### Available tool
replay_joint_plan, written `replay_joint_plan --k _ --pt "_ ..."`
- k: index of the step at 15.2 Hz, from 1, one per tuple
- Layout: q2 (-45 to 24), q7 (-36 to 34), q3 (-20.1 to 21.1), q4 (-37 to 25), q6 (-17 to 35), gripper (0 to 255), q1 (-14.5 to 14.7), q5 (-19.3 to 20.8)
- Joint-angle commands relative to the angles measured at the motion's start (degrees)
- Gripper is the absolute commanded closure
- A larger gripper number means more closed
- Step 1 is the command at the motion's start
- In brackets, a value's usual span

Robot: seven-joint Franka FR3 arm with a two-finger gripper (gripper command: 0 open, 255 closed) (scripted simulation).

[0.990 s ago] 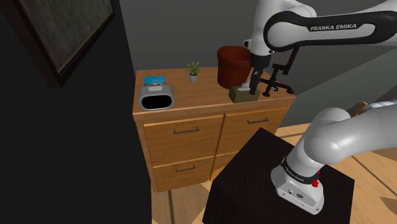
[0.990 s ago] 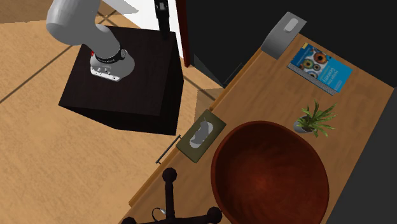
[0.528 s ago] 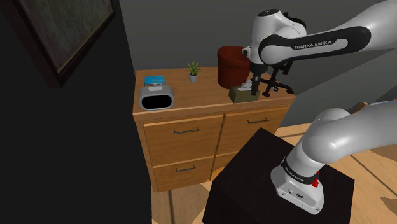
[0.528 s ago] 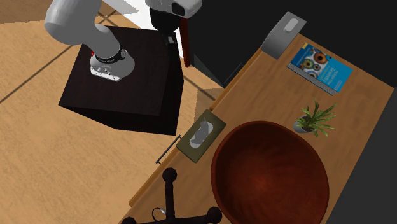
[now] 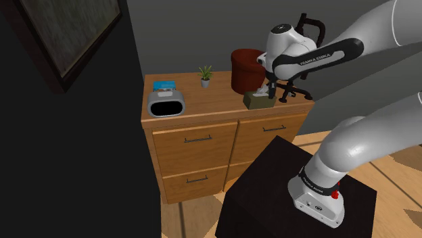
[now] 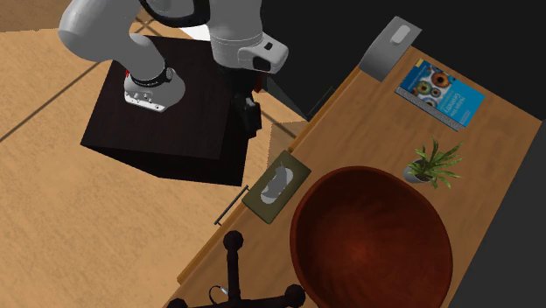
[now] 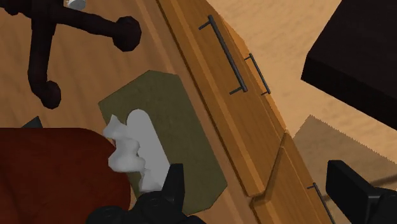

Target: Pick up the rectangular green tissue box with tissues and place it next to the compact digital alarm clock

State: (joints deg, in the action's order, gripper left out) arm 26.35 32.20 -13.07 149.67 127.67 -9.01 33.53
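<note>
Hovering above the olive-green tissue box [image 5: 257,100] — gripper [image 5: 270,87], fingers spread apart, clasping nothing. Box rests at the front edge of the dresser [image 5: 203,111] top, white tissue up. Shoulder view: alarm clock [image 5: 166,105] at the box's 9 o'clock, well apart — dark red pot [image 5: 246,69] at 11 o'clock.

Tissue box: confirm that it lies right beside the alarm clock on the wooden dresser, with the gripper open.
Wrong in one point: the tissue box lies at the other end of the dresser from the alarm clock, beside the red-brown pot; the shoulder view shows it. The gripper is open.
</note>
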Motion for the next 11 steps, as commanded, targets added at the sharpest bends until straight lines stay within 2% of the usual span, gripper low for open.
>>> replay_joint_plan --k 1,8,11 --pt "-2.94 0.84 -1.15 -0.3 4.39 0 -1.26 3.64" --pt "-16.43 2.43 -4.77 -7.05 17.95 0 -5.19 15.09" --pt "-21.32 2.45 -5.78 -10.46 22.04 0 -6.33 18.77"
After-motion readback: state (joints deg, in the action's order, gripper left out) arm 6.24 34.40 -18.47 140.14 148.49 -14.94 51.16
